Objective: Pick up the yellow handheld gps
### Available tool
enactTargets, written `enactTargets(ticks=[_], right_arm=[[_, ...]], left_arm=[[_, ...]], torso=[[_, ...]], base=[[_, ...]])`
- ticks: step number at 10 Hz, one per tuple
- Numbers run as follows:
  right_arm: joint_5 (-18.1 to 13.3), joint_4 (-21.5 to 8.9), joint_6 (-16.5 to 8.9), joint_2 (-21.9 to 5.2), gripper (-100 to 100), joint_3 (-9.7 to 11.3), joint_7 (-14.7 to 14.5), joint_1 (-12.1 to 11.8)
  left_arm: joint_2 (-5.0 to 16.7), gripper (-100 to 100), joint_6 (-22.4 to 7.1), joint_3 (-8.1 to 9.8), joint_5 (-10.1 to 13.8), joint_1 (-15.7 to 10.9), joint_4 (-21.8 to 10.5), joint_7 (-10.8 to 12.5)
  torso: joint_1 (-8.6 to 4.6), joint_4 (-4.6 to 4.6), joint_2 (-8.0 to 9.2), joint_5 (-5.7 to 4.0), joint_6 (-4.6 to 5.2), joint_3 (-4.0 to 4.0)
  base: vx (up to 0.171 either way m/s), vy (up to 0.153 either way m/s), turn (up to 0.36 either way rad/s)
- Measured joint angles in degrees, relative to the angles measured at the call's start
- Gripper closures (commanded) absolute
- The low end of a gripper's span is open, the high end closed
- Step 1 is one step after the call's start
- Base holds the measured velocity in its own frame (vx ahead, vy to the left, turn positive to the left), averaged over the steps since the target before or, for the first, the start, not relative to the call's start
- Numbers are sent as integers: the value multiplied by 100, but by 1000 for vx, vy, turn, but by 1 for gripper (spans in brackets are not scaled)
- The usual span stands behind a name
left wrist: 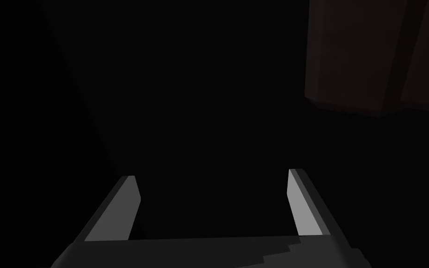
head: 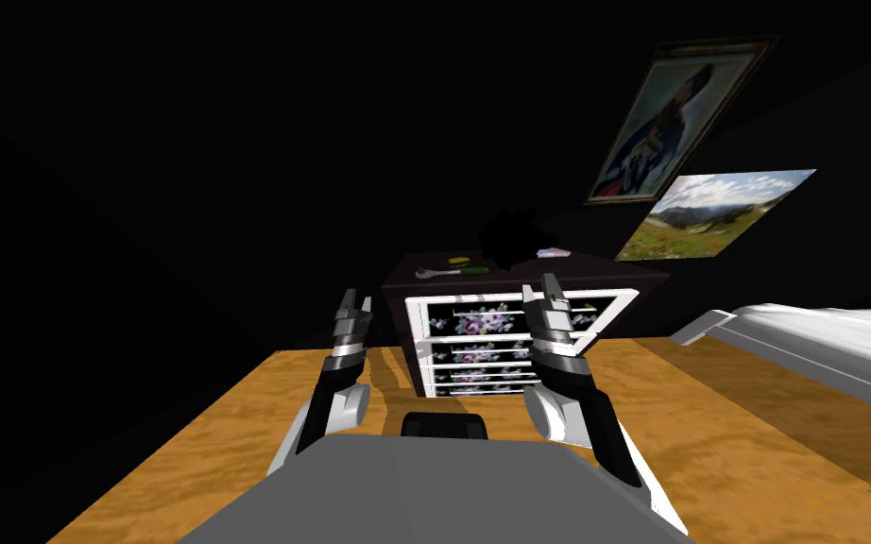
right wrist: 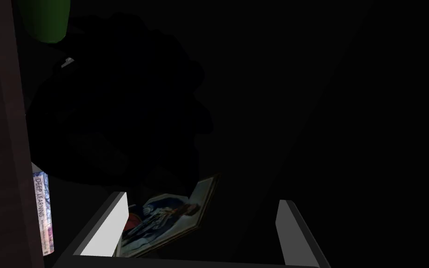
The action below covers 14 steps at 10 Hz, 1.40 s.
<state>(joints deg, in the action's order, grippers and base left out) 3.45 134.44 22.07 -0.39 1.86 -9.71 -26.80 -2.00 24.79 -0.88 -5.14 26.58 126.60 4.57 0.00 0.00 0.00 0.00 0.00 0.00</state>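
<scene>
Yellow gps (head: 459, 260) by dresser (head: 519, 275)'s far top edge (wood floor (head: 235, 425) before it)

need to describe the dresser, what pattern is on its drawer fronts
Purple and white flowers on black: the drawer fronts show best in the head view.

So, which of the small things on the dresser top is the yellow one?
The small yellow device just beyond the silver tool with a green handle, left of the dark plant; nothing else on top is yellow.
</scene>
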Motion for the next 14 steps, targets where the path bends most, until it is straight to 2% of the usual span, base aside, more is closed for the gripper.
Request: enactTargets(ticks=[3, 5, 9, 10, 11, 14], right_arm=[[-27, -27, 240, -488, -100, 47, -113, -201], [-112, -111, 542, -824, -100, 204, -302, -425], [-199, -209, 919, -1403, -100, 372, -518, -723], [-209, -252, 1001, -1520, -100, 393, -563, -760], [-226, -339, 1184, -1696, -100, 433, -613, -904], [-282, -521, 1494, -2136, -100, 548, -763, -1053]], left_arm=[[-1, 0, 0, -1, 0, -1, 0, 0], [-1, 0, 0, -1, 0, -1, 0, 0], [0, 0, 0, 0, 0, -1, 0, 0], [0, 0, 0, 0, 0, -1, 0, 0], [0, 0, 0, 0, 0, -1, 0, 0], [0, 0, 0, 0, 0, -1, 0, 0]], torso=[[30, 8, 35, 6, 0, 20], [35, 9, 42, 8, 0, 24], [13, 5, 23, 3, 0, 14], [12, 5, 20, 3, 0, 12], [13, 5, 24, 3, 0, 14], [9, 6, 23, 2, 0, 14]], base=[[-89, 83, -14], [-88, 71, -9], [-53, 34, 1], [-58, 39, 8], [-57, 31, -2], [-67, 30, 9]])
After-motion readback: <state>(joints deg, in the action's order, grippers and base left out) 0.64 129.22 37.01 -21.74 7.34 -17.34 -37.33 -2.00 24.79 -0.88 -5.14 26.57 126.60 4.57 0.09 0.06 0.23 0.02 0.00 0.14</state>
